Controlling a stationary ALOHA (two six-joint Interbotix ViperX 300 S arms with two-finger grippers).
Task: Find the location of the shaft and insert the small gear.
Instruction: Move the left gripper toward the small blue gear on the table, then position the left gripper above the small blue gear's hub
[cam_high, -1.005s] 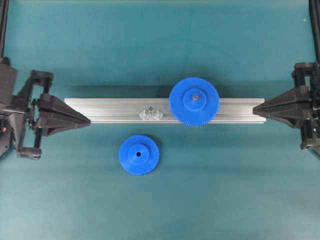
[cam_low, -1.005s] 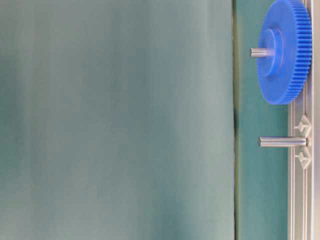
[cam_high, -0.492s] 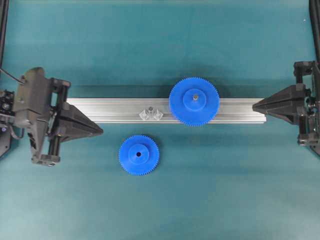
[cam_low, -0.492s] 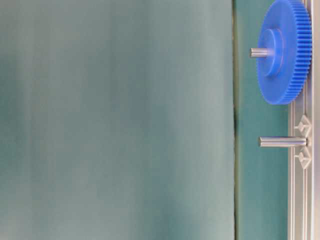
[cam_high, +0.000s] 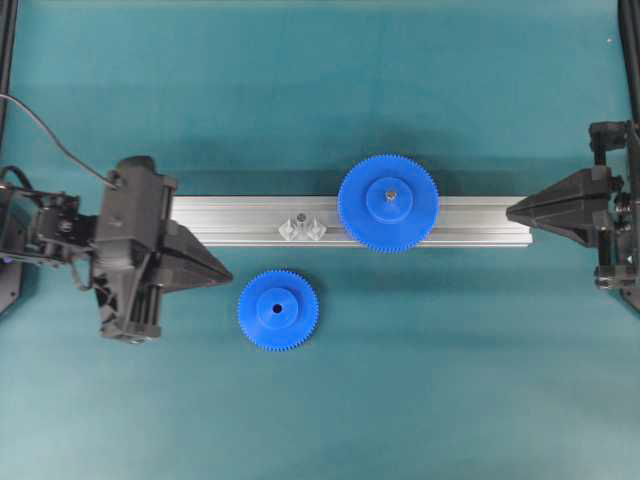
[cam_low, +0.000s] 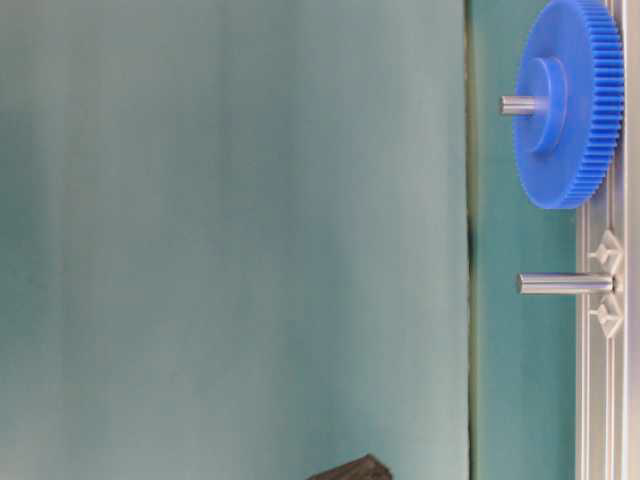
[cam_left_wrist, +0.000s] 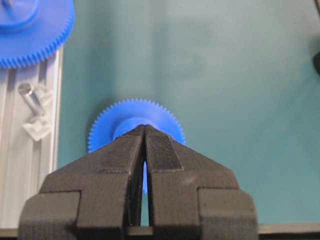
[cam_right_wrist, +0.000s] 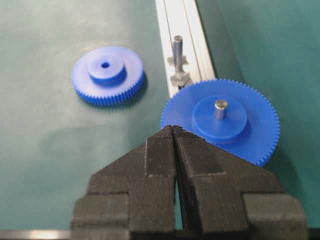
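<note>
We saw the left claw (cam_high: 228, 276) pressed fully shut with its black pads (cam_left_wrist: 161, 150) meeting, gripping nothing, its tip hanging just left of the small bright blue plastic toothed gear (cam_high: 278, 310) without touching it. That gear lay flat on the teal table (cam_high: 450, 400), just in front of the long ribbed aluminium rail (cam_high: 480, 222). The short silver-grey metal shaft (cam_high: 300, 217) stood upright on the rail on its small shiny faceted base, bare, between the rail's left end and the larger blue gear (cam_high: 388, 203) seated on its own grey pin. The right claw (cam_high: 510, 212) was likewise shut and empty, its tip at the rail's right end. Compared with a second earlier, the left claw had travelled from the rail's left end toward the small gear, while the right claw, both gears and the shaft had kept their places.
</note>
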